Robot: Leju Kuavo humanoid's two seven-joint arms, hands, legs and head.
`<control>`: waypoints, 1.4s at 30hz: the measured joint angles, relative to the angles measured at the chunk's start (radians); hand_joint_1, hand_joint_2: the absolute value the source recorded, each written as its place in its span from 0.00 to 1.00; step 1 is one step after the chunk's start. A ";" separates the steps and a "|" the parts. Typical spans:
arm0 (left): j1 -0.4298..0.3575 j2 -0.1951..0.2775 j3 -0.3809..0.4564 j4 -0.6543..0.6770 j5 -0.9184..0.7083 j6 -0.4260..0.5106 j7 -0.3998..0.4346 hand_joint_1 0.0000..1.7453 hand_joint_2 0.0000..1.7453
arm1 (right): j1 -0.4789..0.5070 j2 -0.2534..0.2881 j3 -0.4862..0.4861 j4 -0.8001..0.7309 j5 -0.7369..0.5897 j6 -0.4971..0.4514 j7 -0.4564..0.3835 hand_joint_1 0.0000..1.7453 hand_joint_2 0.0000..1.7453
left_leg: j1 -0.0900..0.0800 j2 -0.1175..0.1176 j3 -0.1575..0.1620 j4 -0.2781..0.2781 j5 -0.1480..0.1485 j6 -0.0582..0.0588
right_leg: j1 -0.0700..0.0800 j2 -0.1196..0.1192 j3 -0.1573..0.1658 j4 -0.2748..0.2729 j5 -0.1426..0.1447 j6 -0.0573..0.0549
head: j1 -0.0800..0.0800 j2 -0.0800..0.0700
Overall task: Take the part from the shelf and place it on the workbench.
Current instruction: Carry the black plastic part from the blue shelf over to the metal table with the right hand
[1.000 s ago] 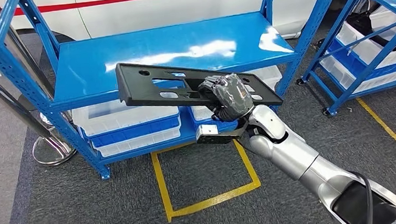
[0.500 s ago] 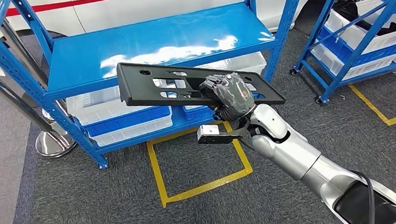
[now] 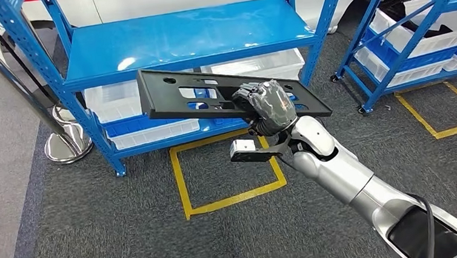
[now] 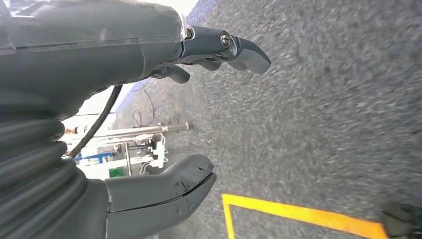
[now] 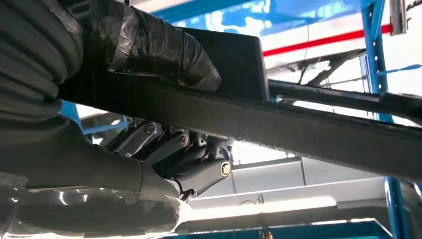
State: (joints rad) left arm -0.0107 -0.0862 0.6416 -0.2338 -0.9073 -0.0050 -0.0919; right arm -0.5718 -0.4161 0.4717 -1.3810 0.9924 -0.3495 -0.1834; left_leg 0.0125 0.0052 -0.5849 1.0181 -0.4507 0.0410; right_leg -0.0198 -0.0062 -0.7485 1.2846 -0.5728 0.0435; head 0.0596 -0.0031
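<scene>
The right hand (image 3: 267,106) covers the middle of the part (image 3: 169,95), its fingers clamped round the part's near edge. The part is a long, flat black plate with cut-out slots, held in the air in front of the blue steel shelf (image 3: 183,38), over grey carpet marked with yellow tape (image 3: 181,181). White bins (image 3: 112,101) sit under the shelf's top board. The left hand (image 4: 149,124) hangs empty over the carpet, fingers spread.

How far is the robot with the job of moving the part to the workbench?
Done: the black part is off the blue shelf, whose top is bare. In hand: the right hand grips the part near its middle and holds it in the air in front of the shelf; the left hand is open above the grey carpet. Left: carrying it to the workbench and setting it down.
</scene>
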 joint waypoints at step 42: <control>0.009 -0.001 0.023 0.001 0.008 -0.008 -0.005 0.00 1.00 | -0.036 -0.034 -0.001 -0.012 -0.001 0.026 0.015 1.00 1.00 | 0.000 0.000 -0.089 0.046 0.021 -0.054 | 0.001 0.005 0.210 -0.269 0.069 -0.055 | 0.001 0.000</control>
State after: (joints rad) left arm -0.0022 -0.0870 0.6645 -0.2331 -0.8992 -0.0131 -0.0973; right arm -0.6082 -0.4502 0.4707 -1.3934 0.9918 -0.3239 -0.1683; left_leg 0.0122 0.0053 -0.6744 1.0638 -0.4293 -0.0127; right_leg -0.0186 -0.0009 -0.5382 1.0155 -0.5043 -0.0115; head 0.0605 -0.0031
